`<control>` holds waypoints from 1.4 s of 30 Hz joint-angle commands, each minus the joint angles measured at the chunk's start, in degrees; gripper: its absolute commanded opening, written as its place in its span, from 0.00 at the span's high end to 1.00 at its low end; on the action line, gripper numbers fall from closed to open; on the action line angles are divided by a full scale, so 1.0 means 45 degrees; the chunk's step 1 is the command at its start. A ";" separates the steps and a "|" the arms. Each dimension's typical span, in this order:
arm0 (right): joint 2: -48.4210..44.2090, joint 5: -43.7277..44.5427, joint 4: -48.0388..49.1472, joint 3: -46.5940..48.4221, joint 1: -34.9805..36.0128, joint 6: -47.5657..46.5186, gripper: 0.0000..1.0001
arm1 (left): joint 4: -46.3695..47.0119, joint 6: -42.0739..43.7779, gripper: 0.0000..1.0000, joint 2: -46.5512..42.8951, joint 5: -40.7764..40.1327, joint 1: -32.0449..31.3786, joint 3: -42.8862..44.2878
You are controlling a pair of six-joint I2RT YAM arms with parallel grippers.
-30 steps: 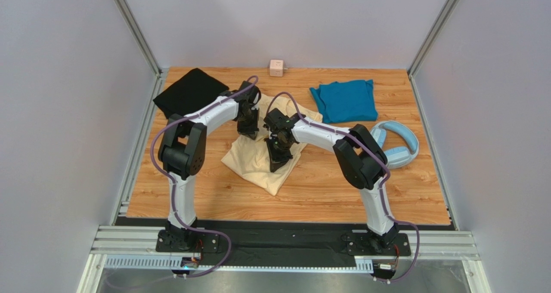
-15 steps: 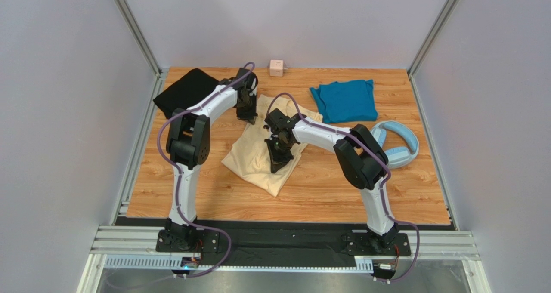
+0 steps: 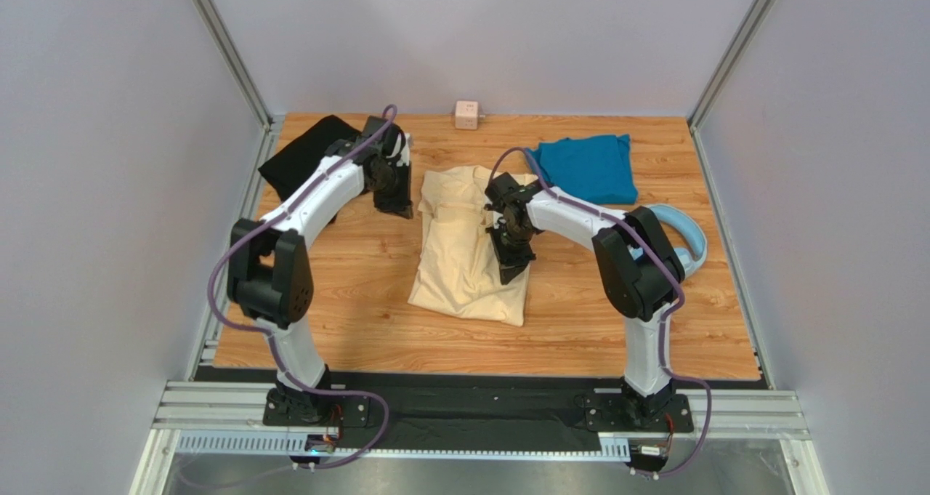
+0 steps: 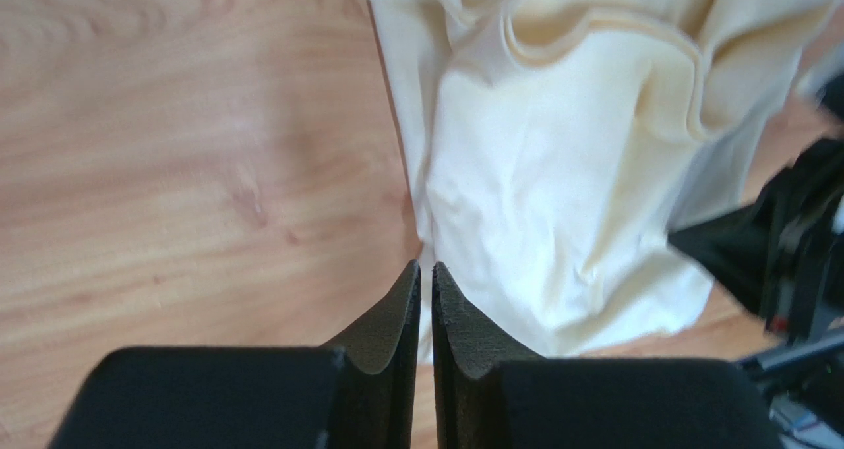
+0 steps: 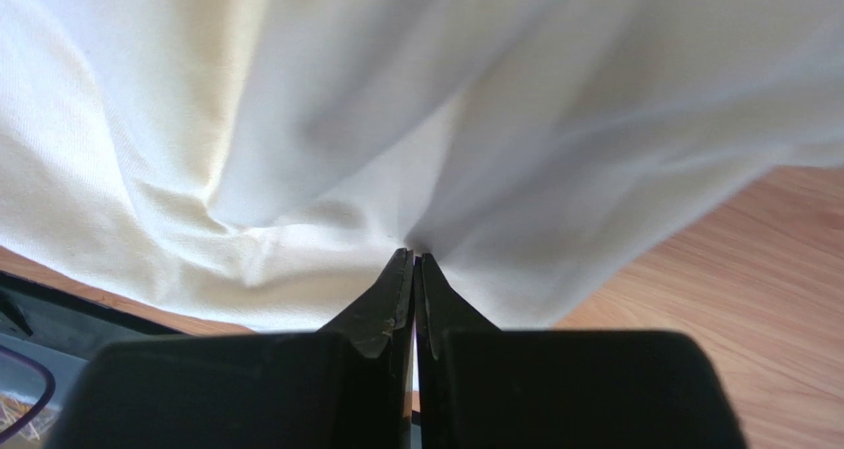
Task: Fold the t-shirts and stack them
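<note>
Wooden bench (image 3: 360,299) carries all three shirts, none stacked yet. Largest is the cream shirt (image 3: 464,257), lying mid-bench as a long, rumpled strip that runs from the far side toward the arms, with loose layers bunched at its far end. The teal shirt (image 3: 584,168) sits right beside it, roughly folded at the far right and the black shirt (image 3: 297,159) lies flat at the far left, partly under the left arm.

Folding the cream shirt looks like the step in hand. At its right edge the right pincer (image 5: 412,256) is pressed together on a pinch of the cream cloth, creases running into its tips. Just beside the shirt's far left edge, the left pincer (image 4: 426,269) is over bare wood, parted by only a slit and gripping nothing.

Next, I judge, the right arm should lay its edge down flat. The left pincer then needs a fresh hold on the bunched end before a crosswise fold.
</note>
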 commanded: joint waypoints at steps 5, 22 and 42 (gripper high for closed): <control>-0.1512 0.0297 -0.1346 0.2354 -0.0332 -0.0655 0.77 | -0.0443 0.0248 0.86 -0.2489 0.1170 -0.1394 -0.3563; -0.3330 -0.1969 -0.0432 -0.2546 0.0195 0.0359 0.67 | 0.0650 -0.0104 0.86 -0.1066 0.1600 -0.3173 -0.4854; -0.0967 0.0762 -0.0604 -0.3427 0.0449 0.0380 1.00 | 0.0397 -0.1549 1.00 0.0811 0.0000 -0.3545 -0.6690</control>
